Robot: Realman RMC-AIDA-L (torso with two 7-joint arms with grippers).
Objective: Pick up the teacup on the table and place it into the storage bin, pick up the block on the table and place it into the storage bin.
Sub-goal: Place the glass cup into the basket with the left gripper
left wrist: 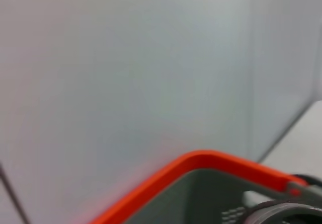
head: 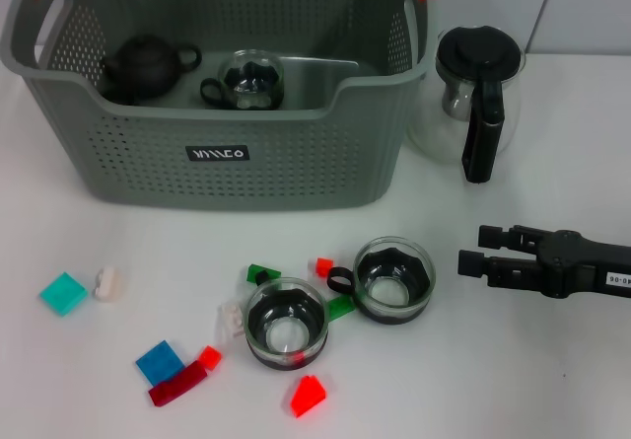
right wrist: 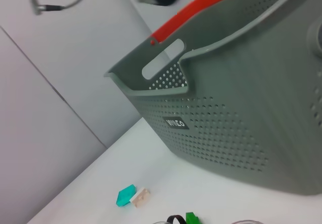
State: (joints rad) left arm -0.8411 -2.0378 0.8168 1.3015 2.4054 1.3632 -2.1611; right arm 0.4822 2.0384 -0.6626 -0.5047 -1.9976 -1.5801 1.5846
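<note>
On the white table (head: 552,380), just right of the farther of two glass teacups (head: 394,279), the right gripper (head: 471,251) lies low and level, its jaws parted and pointing at that cup; a good pick, I judge, means sliding in straight so the fingers close on the cup wall opposite its black handle without nudging the second teacup (head: 286,323) or the small blocks (head: 307,396) around it. Behind them stands the storage bin (head: 237,153), already holding a cup and a dark teapot (head: 146,66). No left gripper is seen; its wrist camera looks over the bin's orange rim.
</note>
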